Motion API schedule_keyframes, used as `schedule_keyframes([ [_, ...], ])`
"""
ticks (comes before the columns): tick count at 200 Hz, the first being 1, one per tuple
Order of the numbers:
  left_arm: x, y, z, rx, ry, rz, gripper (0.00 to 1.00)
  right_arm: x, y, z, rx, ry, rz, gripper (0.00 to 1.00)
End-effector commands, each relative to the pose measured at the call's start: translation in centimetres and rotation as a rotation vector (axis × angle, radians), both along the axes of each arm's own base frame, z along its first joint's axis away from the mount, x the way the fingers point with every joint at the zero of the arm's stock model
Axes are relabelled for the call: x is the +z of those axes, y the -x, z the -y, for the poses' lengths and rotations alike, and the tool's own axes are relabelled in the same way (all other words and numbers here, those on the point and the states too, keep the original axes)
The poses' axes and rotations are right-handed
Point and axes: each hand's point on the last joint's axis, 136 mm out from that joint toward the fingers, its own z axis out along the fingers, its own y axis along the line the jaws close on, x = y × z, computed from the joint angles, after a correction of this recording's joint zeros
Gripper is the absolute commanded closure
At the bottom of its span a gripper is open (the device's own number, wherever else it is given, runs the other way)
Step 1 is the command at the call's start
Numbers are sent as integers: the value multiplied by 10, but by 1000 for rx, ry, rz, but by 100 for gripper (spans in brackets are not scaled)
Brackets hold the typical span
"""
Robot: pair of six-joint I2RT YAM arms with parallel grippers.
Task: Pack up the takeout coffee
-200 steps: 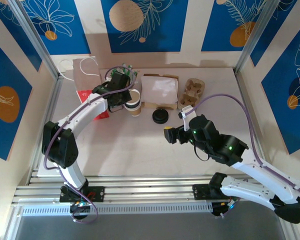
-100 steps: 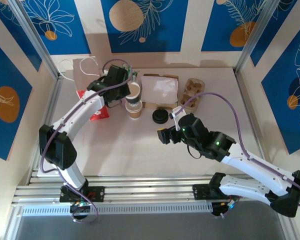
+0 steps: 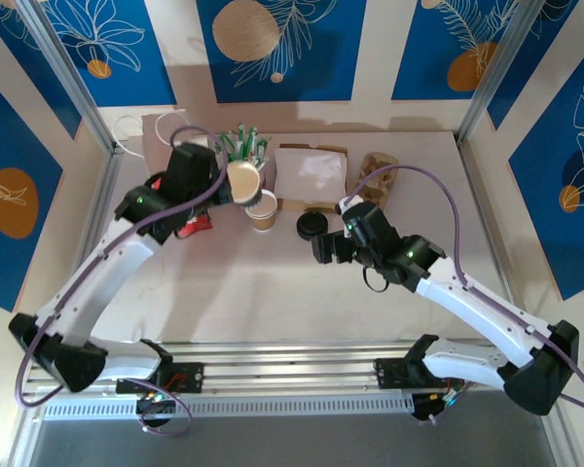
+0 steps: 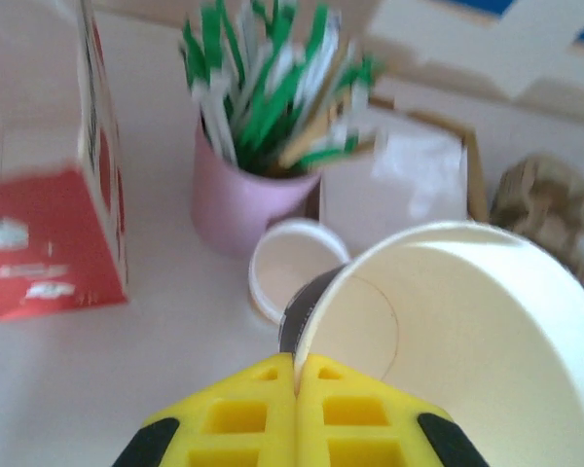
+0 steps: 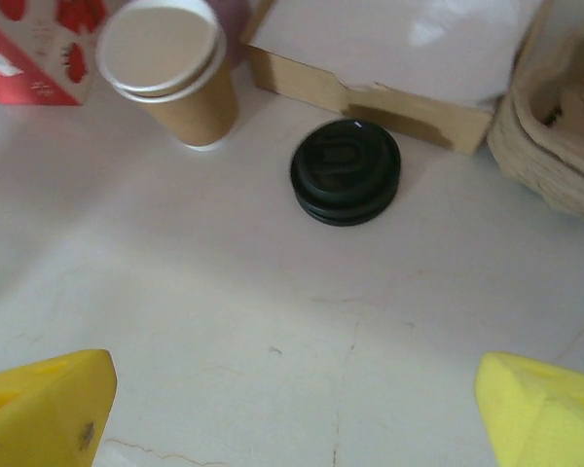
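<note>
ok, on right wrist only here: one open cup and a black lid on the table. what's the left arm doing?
Observer: Left gripper is shut on the rim of a second paper cup, held tilted in the air.
Operator: anything in it?
Observer: No, its white inside looks empty.
Operator: any bag in sight?
Observer: Brown paper bag with white handles, back left, beyond the left gripper.

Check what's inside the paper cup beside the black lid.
The paper cup is open, pale inside, nothing visible; the held cup in the left tool covers part of it.
</note>
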Motion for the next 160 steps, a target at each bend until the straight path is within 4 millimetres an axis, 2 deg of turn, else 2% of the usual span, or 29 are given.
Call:
schedule_keyframes([
  [1, -38, 37, 0, -56, -78, -86, 100, -3, -4, 0, -30, -97, -130, 6],
  [31, -95, 67, 8, -93, -70, -186, 100, -18, -25, 1, -61, -20, -171, 5],
  [63, -133, 78, 34, -147, -67, -244, 100, -42, -45, 2, -96, 54, -262, 5],
  [105, -156, 81, 64, -211, -111, -279, 100, -57, -60, -6, -93, 53, -310, 5],
  [160, -186, 83, 73, -219, -133, -325, 100, -85, -85, -17, -69, 121, -372, 5],
])
